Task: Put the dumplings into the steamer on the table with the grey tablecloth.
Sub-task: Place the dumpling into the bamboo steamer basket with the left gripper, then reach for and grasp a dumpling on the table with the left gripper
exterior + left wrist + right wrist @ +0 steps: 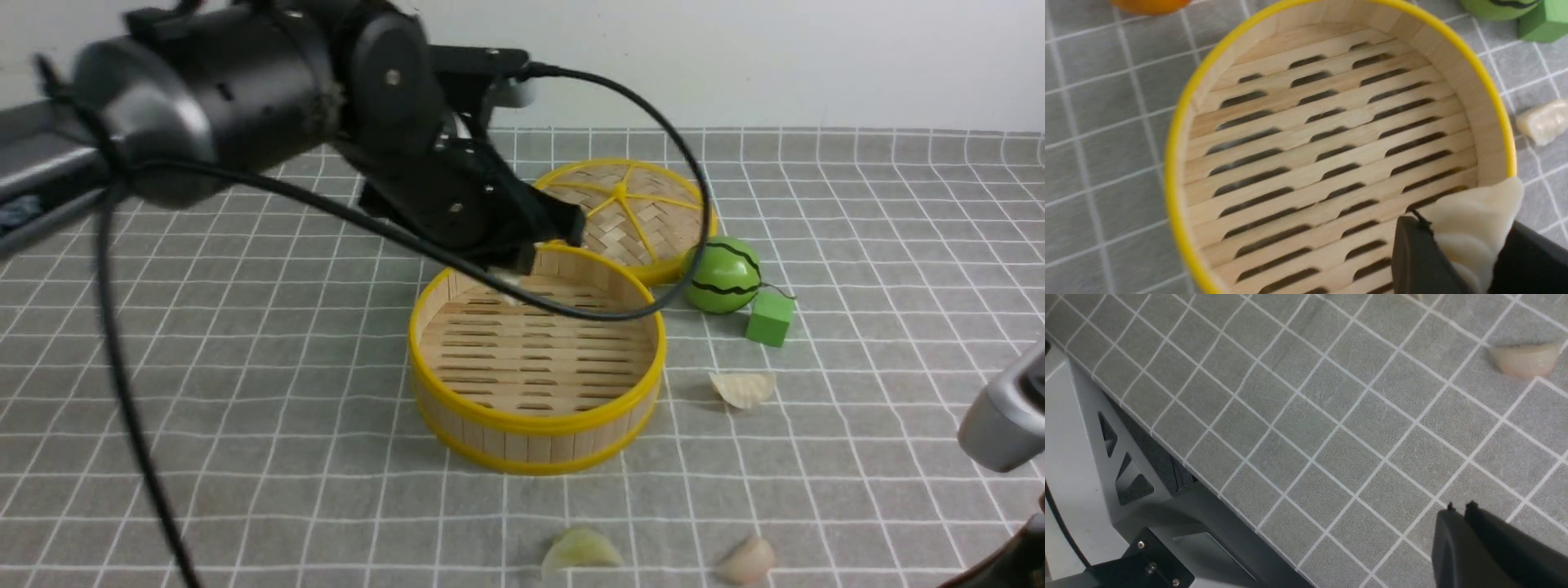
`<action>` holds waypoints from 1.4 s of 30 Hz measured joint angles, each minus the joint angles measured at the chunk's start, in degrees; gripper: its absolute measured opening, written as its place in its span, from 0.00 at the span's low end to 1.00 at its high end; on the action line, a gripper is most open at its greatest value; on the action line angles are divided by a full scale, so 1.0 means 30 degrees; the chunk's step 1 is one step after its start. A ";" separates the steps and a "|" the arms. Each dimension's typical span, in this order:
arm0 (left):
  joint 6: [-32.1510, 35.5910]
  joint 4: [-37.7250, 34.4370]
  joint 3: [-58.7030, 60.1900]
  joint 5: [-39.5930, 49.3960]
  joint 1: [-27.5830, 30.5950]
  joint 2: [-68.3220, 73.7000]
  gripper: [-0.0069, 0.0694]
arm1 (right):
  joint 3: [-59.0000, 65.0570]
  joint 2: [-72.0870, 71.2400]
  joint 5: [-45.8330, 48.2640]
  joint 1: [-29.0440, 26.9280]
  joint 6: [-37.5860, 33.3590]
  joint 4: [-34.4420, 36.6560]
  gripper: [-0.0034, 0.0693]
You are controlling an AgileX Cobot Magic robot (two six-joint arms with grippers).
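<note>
Left arm (245,90) blurred, hides steamer (531,445) far rim; left tool (1470,245) clamps dumpling (1478,212); right tool (1461,508) pinched together, empty.

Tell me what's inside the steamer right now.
Only bare slats show inside the steamer. The left gripper holds a dumpling by its rim, covering a patch of floor there.

Bulky black left arm (245,90), black left claw (545,243), looping black cable (705,204).
</note>
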 joint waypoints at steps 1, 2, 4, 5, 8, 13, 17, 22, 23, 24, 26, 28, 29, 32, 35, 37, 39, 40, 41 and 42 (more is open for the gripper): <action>-0.0217 -0.0055 -0.0587 0.0052 -0.0085 0.0707 0.35 | 0.0000 0.0000 0.0111 0.0000 0.0000 0.0000 0.09; -0.0533 -0.0055 -0.1431 0.0082 -0.0157 0.1905 0.35 | 0.0000 0.0000 0.0288 0.0000 0.0000 0.0000 0.10; -0.0653 -0.0055 -0.2229 0.0124 -0.0157 0.2727 0.35 | 0.0000 0.0000 0.0469 0.0000 0.0000 0.0000 0.10; -0.0753 0.0087 -0.2729 0.0167 -0.0157 0.3502 0.35 | 0.0000 0.0000 0.0636 0.0000 0.0008 0.0000 0.10; -0.0947 0.0737 -0.4530 0.0479 -0.0157 0.5668 0.35 | 0.0000 0.0000 0.0932 0.0000 0.0008 0.0000 0.10; -0.1987 0.1126 -0.6312 0.0451 -0.0157 0.7475 0.39 | 0.0000 0.0000 0.0971 0.0000 0.0008 -0.0020 0.10; -0.2466 0.1209 -0.6862 0.0207 -0.0157 0.8245 0.55 | 0.0000 0.0000 0.0991 0.0000 0.0008 -0.0680 0.11; -0.2489 0.1622 -0.6880 0.0724 -0.0157 0.8407 0.69 | 0.0000 0.0000 0.0991 0.0000 0.0008 -0.1485 0.11; -0.2489 0.1728 -0.6977 0.0970 -0.0157 0.8387 0.71 | 0.0000 0.0000 0.0974 0.0000 0.0008 -0.1510 0.11; -0.2489 0.1872 -0.7154 0.1486 -0.0157 0.8274 0.71 | 0.0000 0.0000 0.0974 0.0000 0.0008 -0.1510 0.11; -0.2446 0.1981 -0.7580 0.2445 -0.0157 0.7997 0.72 | 0.0000 0.0000 0.0925 0.0000 0.0008 -0.1524 0.11; -0.2203 0.2074 -0.8456 0.3922 -0.0157 0.7524 0.72 | 0.0000 0.0000 0.0885 0.0000 0.0008 -0.1531 0.11; -0.1945 0.2071 -0.8994 0.4766 -0.0157 0.7132 0.73 | -0.0014 0.0000 0.0835 0.0000 0.0008 -0.1546 0.11; -0.1046 0.2049 -1.0138 0.6790 -0.0157 0.6303 0.73 | -0.0014 0.0000 0.0692 0.0000 0.0008 -0.1546 0.12; -0.0086 0.1430 -1.0609 0.8081 -0.0157 0.4515 0.73 | -0.0014 0.0000 0.0399 0.0000 0.0008 -0.1546 0.13; 0.0666 0.0362 -0.9696 0.8280 -0.0233 0.2853 0.73 | -0.0014 0.0000 0.0067 0.0000 0.0008 -0.1546 0.13; 0.1533 -0.0002 -0.8330 0.8341 -0.0544 0.1367 0.73 | -0.0014 0.0000 -0.0140 0.0000 0.0008 -0.1553 0.13; 0.1954 -0.0125 -0.7340 0.8359 -0.0767 0.0628 0.73 | -0.0014 0.0000 -0.0182 0.0000 0.0008 -0.1568 0.13; 0.2277 -0.0207 -0.6218 0.8379 -0.0957 0.0036 0.73 | -0.0014 0.0000 -0.0212 0.0000 0.0008 -0.1568 0.14; 0.2529 -0.0280 -0.4997 0.8379 -0.1204 -0.0665 0.73 | -0.0014 0.0000 -0.0230 0.0000 0.0008 -0.1568 0.14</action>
